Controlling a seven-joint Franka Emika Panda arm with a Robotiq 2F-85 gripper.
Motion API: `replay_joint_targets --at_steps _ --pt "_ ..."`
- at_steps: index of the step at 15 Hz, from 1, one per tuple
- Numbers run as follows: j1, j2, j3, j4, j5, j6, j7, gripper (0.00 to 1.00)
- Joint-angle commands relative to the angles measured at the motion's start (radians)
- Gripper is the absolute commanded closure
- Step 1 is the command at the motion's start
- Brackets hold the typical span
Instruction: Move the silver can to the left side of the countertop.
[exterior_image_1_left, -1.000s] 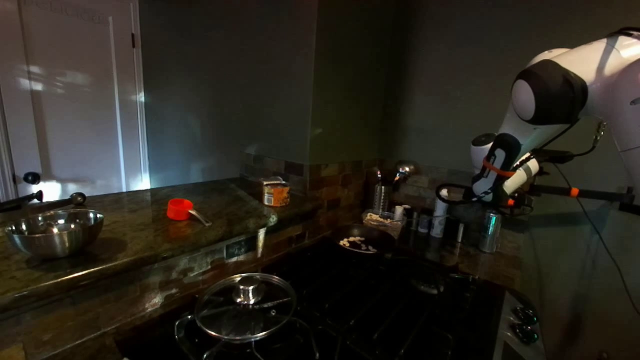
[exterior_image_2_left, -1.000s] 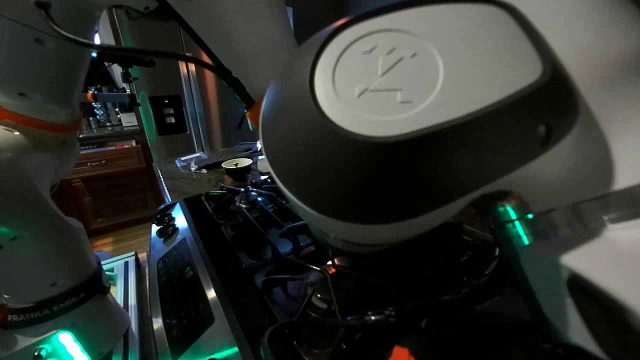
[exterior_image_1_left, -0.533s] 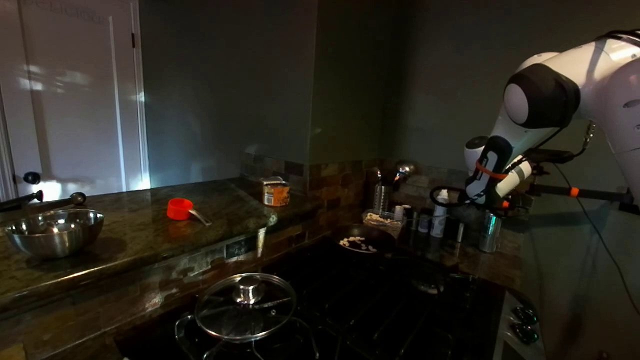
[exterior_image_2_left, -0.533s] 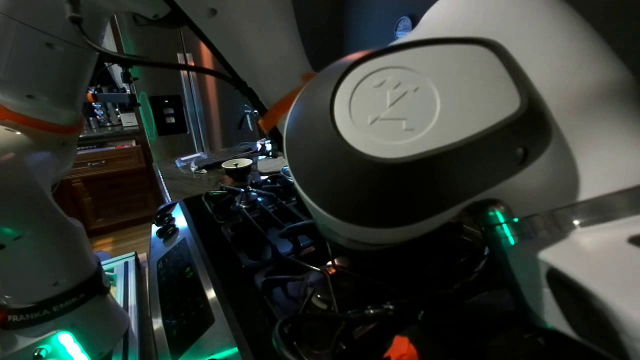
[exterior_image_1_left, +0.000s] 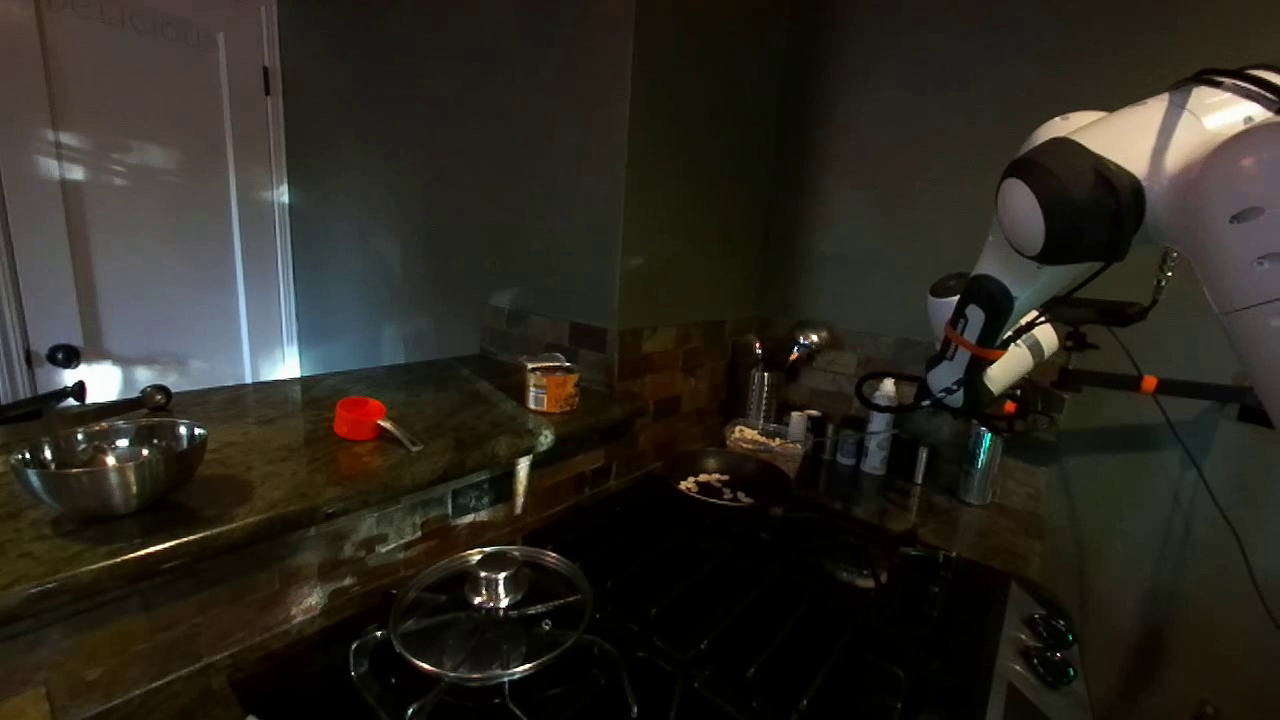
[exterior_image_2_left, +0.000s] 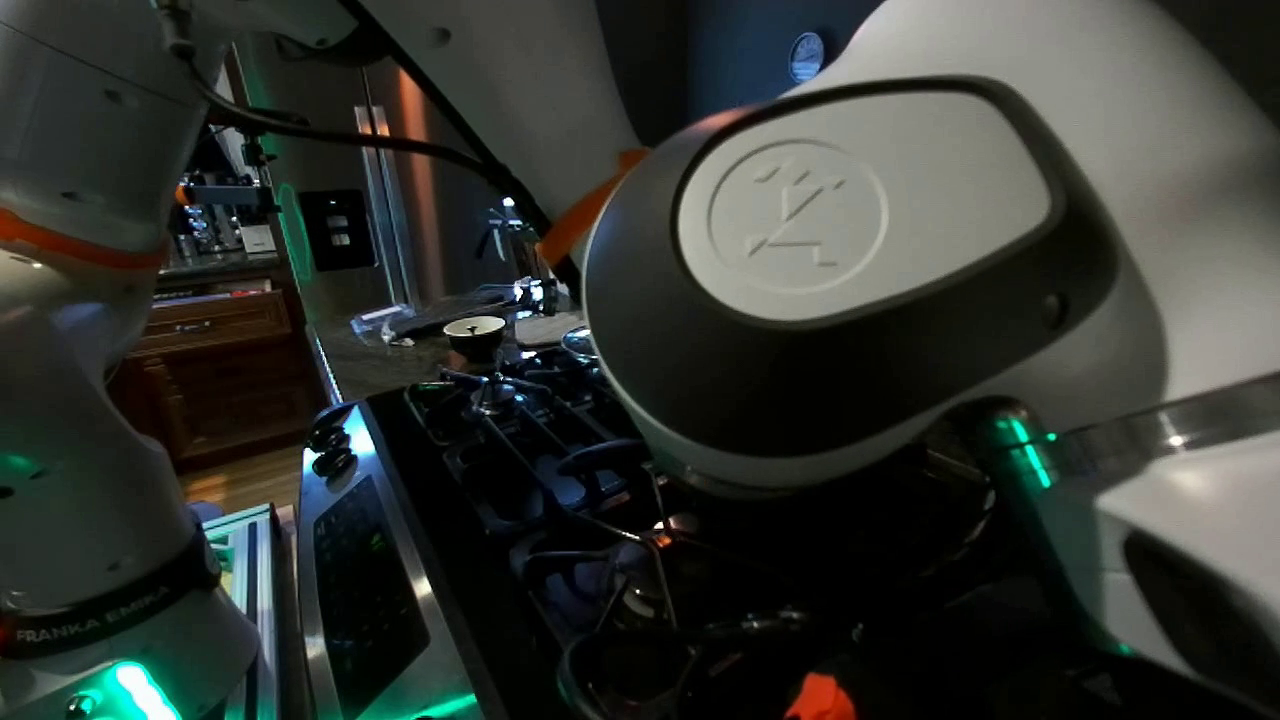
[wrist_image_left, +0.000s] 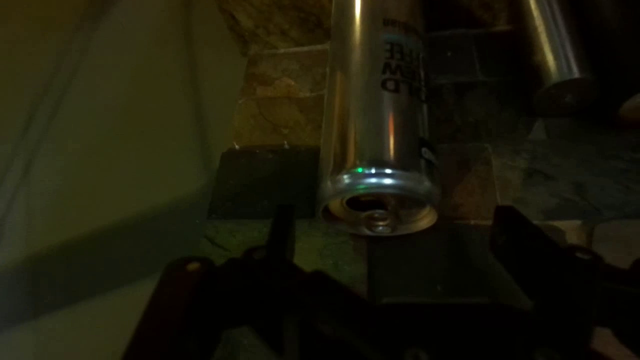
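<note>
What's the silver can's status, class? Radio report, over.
End effector open. Silver can upright, ungripped, framed between fingers in wrist view. Small metal cylinder nearby, seemingly not blocking.

This is a kitchen, homely in look. A stove (exterior_image_2_left: 505, 485) shows in both exterior views, with knobs (exterior_image_2_left: 332, 460) along its front and a pan (exterior_image_1_left: 738, 463) and a glass lid (exterior_image_1_left: 490, 618) above its grates (exterior_image_2_left: 540, 500). A stone table (exterior_image_1_left: 470, 420) holds a steel bowl (exterior_image_1_left: 115, 485) and a red scoop (exterior_image_1_left: 357, 421), beside a tiled wall (exterior_image_1_left: 680, 365); a holder (exterior_image_1_left: 763, 402) of utensils (exterior_image_1_left: 808, 338) stands in the corner. In an exterior view there are also a fridge (exterior_image_2_left: 325, 170) with a dispenser (exterior_image_2_left: 340, 230) and a wooden cabinet (exterior_image_2_left: 220, 385).
</note>
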Motion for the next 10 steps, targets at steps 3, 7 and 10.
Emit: replay_joint_targets --at_steps 3,7,10 --pt "0.046 0.157 -0.083 0.049 0.053 0.077 0.013 0.0" --pt "0.065 0.207 -0.108 0.045 0.109 0.085 -0.006 0.0" --pt "0.093 0.225 -0.134 0.027 0.138 0.086 -0.013 0.0"
